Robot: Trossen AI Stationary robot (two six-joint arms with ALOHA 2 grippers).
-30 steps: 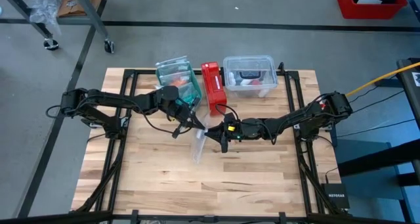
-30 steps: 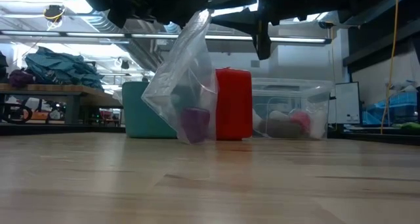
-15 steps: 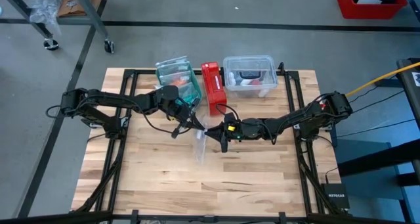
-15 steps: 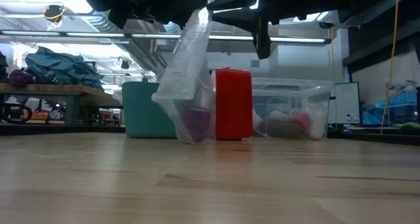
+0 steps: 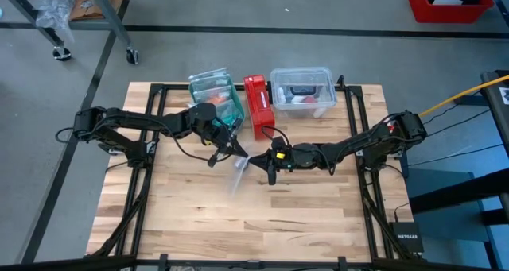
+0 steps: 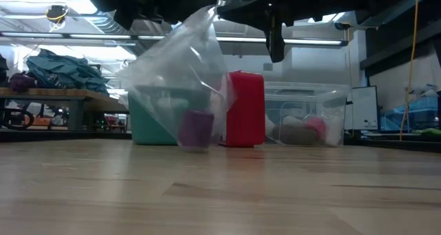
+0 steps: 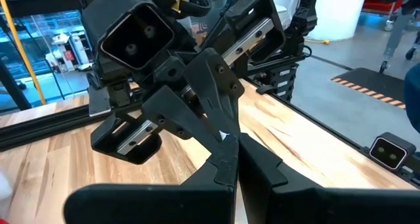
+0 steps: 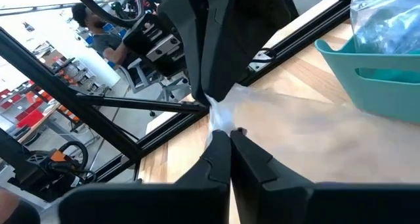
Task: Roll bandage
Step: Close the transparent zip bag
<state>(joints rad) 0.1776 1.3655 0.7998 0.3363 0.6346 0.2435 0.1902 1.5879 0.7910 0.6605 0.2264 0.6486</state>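
Note:
A clear plastic bag [image 6: 179,76] hangs over the middle of the table, and the bandage [image 6: 196,129], a small purple roll, lies in its bottom. Both grippers meet at the bag's top. My left gripper [image 5: 241,152] comes from the table's left and is shut on the bag. My right gripper [image 5: 256,160] comes from the right and is also shut on it. The two sets of fingertips point at each other, almost touching. From above, the bag [image 5: 238,174] shows as a pale shape just nearer than the grippers. My left gripper pinches the bag's top edge [image 7: 228,138] between its two fingers, coming nearly level from the table's left. The bag hangs below the fingers, clear of the table. My right gripper pinches the same top edge [image 8: 222,115] between its two fingers, right beside the left fingertips and nearly level from the table's right. The film below it billows out slack.
Along the far side stand a teal bin [image 5: 216,96] with bagged items, a red box [image 5: 258,102] and a clear lidded container [image 5: 302,92]. Bare wood [image 5: 238,215] stretches toward the near edge. Black frame rails run along the table's sides.
My right gripper has shut on the bag's top edge next to the left gripper. The bag, which hung narrow from its top, has spread wide. Its bottom with the purple roll has swung a little sideways. Both arms have stayed in place.

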